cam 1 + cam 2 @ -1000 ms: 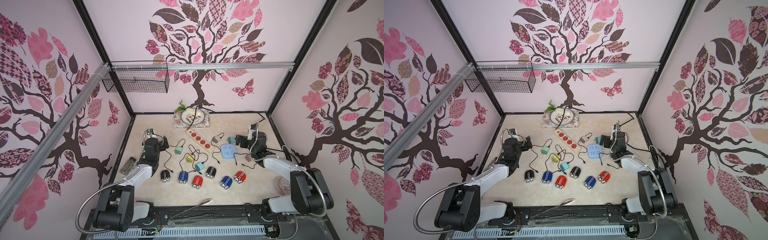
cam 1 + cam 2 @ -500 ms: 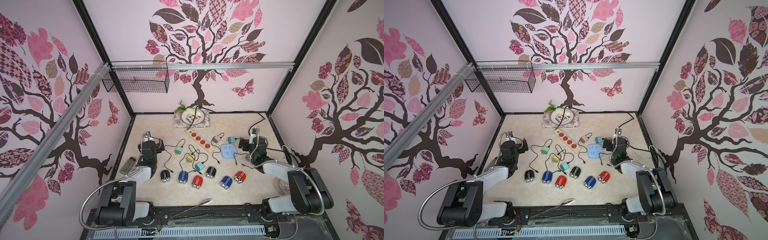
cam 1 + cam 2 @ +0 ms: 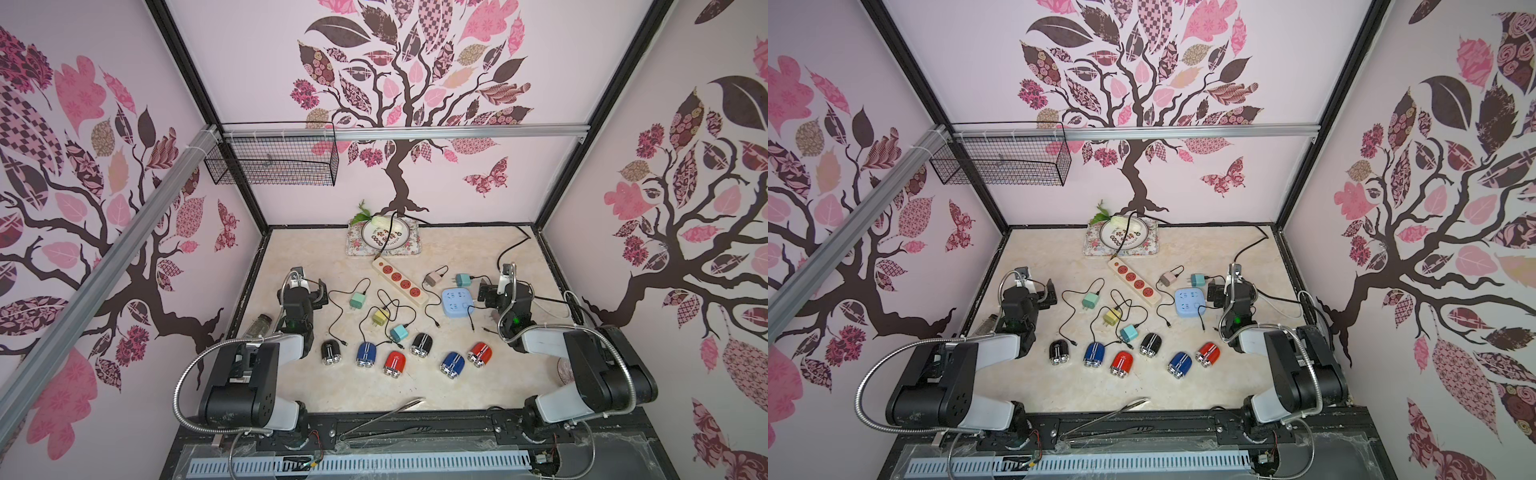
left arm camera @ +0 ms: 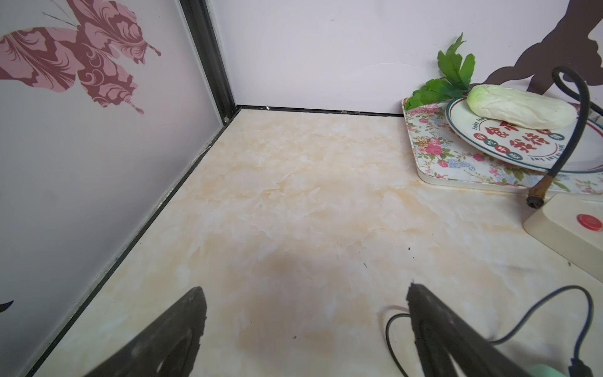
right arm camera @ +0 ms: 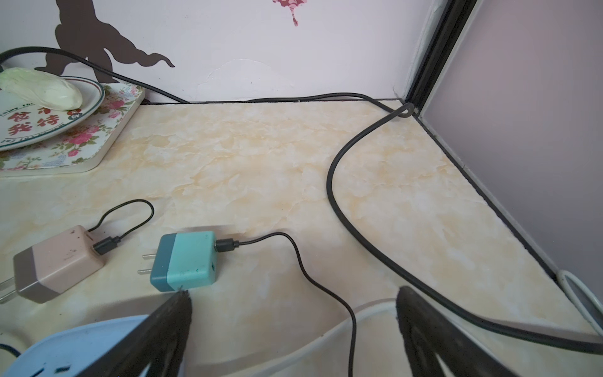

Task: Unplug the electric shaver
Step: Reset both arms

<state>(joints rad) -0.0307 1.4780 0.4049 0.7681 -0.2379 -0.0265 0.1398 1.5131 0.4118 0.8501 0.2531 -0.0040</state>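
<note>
Shavers (image 3: 422, 344) unmoved — left hand (image 4: 305, 289), right hand (image 5: 293, 291), both wide, drawn back

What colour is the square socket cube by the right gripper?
Light blue. The square plastic socket cube shows best in a top view.

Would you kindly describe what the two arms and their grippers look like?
The left arm and right arm both have blocky black joint housings and white links. A silver flexible conduit loops along each, and a small green light glows near each wrist. The left gripper and right gripper have black, tapered, rough-edged fingers.
</note>
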